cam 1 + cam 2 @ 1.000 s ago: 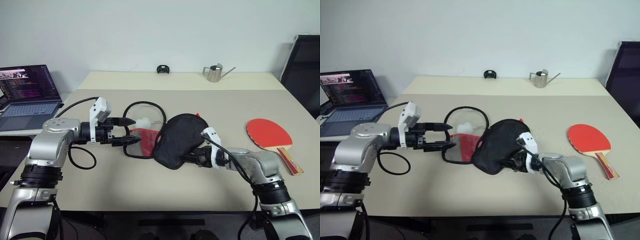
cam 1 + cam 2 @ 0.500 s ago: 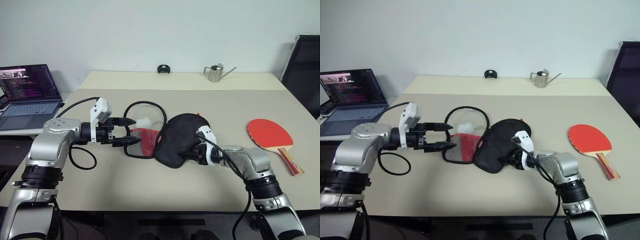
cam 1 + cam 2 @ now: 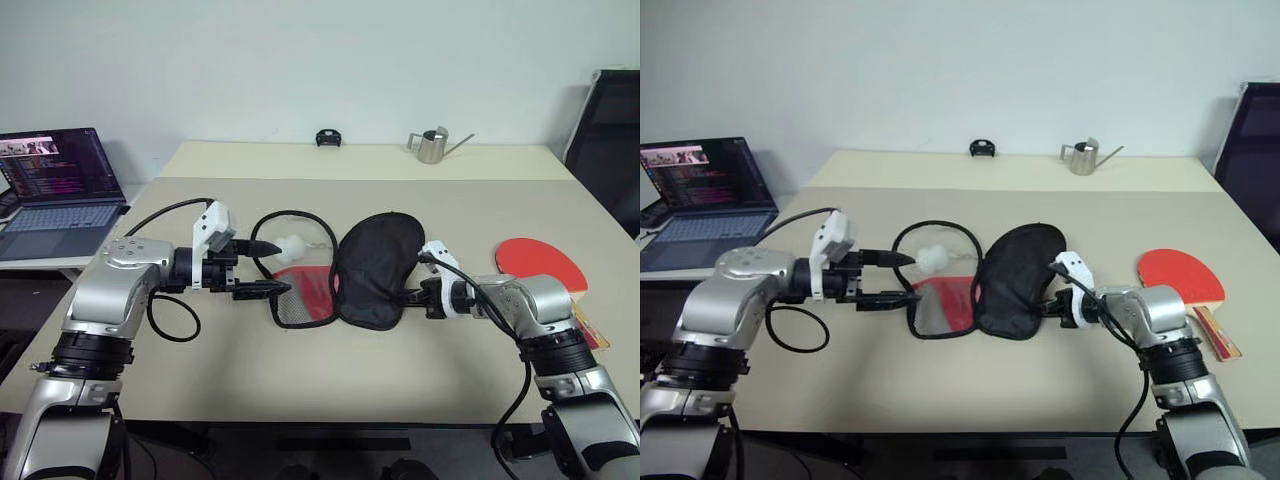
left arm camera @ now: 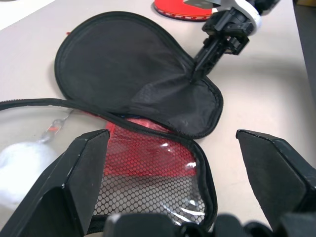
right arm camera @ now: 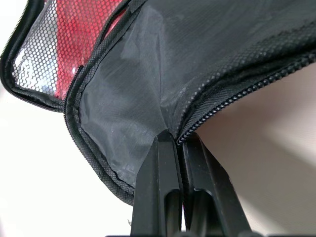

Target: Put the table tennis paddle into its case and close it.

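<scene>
The case [image 3: 378, 268] lies open mid-table: its black flap is spread to the right, and the red lining with the grey mesh pocket [image 3: 300, 297] is to the left. My right gripper [image 3: 410, 293] is shut on the flap's zip edge, seen close in the right wrist view [image 5: 175, 140]. My left gripper [image 3: 266, 267] stands open just left of the mesh half, with nothing between its fingers [image 4: 81, 173]. The table tennis paddle [image 3: 540, 262] lies red face up at the table's right, partly hidden behind my right arm.
A white fluffy ball [image 3: 291, 245] sits inside the case's looped zip rim. A laptop [image 3: 60, 190] stands on a side table at the left. A metal watering can [image 3: 432, 146] and a small black object [image 3: 326, 138] sit at the back. A dark chair [image 3: 610, 140] stands at the right.
My right gripper has shut on the flap's edge and drawn it to the right, so the flap now lies spread out flatter. The left gripper has stayed open beside the case.
</scene>
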Available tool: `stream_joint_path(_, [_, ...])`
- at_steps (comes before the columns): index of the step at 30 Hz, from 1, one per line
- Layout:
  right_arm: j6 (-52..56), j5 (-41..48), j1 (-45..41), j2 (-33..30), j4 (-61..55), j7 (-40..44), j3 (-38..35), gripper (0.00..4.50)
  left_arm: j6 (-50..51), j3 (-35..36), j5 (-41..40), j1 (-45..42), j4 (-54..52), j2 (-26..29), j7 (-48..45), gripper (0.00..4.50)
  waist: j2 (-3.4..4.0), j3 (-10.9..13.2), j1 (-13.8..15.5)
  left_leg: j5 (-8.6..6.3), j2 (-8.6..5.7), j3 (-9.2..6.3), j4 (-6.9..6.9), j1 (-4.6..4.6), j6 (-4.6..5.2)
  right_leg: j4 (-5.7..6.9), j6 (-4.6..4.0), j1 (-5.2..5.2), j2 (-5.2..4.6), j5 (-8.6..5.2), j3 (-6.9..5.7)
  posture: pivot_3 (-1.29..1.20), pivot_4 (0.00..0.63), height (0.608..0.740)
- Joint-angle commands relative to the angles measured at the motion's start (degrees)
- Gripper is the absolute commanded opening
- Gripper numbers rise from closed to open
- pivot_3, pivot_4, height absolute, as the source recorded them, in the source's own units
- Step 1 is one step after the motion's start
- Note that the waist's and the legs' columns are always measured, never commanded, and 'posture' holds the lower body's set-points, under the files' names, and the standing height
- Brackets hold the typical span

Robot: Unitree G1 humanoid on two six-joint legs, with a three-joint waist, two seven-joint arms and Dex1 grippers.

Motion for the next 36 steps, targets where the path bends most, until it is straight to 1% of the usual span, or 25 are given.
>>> stream_joint_path(1, [-2.5, -1.5, -3.8, -2.0, 2.4, 3.8, 1.2, 0.03, -0.4, 0.3, -0.3, -0.8, -2.0, 0.4, -0.6, 4.50, 0.00, 0.0, 0.0, 0.00, 0.00, 0.00, 0.00, 0.00, 0.00, 0.00, 0.00, 0.00, 0.00, 0.00, -0.01, 0.00, 0.150, 0.740])
stream_joint_path(7, [-8.0, -6.2, -8.7, -4.8, 11.4, 10.8, 5.7, 0.03, -0.3, -0.4, -0.4, -1.3, -2.5, 0.2, -0.6, 4.50, -0.01, 0.0, 0.0, 0.00, -0.01, 0.01, 0.01, -0.02, 0.00, -0.02, 0.00, -0.01, 0.00, 0.00, -0.01, 0.00, 0.150, 0.740])
stream_joint_path(16, [-13.8, -12.0, -13.1, -6.3, 21.5, 17.7, 7.6, 0.03, 0.1, -1.2, -0.3, -2.1, -3.2, 0.0, -0.7, 4.50, 0.00, 0.0, 0.0, 0.00, 0.00, 0.00, 0.01, -0.05, -0.01, -0.03, 0.00, -0.02, -0.01, 0.00, -0.02, 0.00, 0.150, 0.740])
stream_joint_path(22, [-14.3, -13.9, -13.8, -7.0, 23.0, 20.3, 7.4, 0.03, 0.3, -1.7, -0.3, -2.6, -3.4, -0.2, -0.7, 4.50, 0.00, 0.0, 0.0, 0.01, 0.00, 0.00, 0.01, -0.06, -0.01, -0.03, 0.00, -0.02, -0.02, 0.00, -0.02, 0.00, 0.150, 0.740])
stream_joint_path(27, [-13.5, -14.5, -12.4, -9.7, 21.9, 22.2, 6.9, 0.03, 0.1, -2.4, 0.0, -3.4, -2.8, -0.5, -0.9, 4.50, 0.00, 0.0, 0.1, 0.01, -0.01, 0.00, 0.02, -0.08, -0.02, -0.04, 0.00, -0.02, -0.03, 0.00, -0.03, 0.00, 0.150, 0.740])
stream_joint_path(33, [-12.9, -15.1, -11.6, -11.4, 21.6, 23.0, 6.6, 0.03, -0.2, -3.0, 0.2, -4.1, -2.2, -0.9, -1.3, 4.50, 0.00, 0.0, 0.1, 0.01, -0.01, 0.00, 0.02, -0.08, -0.02, -0.05, 0.00, -0.03, -0.04, 0.00, -0.03, 0.00, 0.150, 0.740])
stream_joint_path(36, [-13.4, -16.1, -11.6, -10.6, 22.8, 21.3, 6.4, 0.03, -0.3, -3.2, 0.5, -4.7, -1.7, -1.4, -1.4, 4.50, 0.00, 0.0, 0.1, 0.01, -0.02, 0.01, 0.02, -0.08, -0.02, -0.04, 0.00, -0.02, -0.04, 0.00, -0.03, 0.00, 0.150, 0.740])
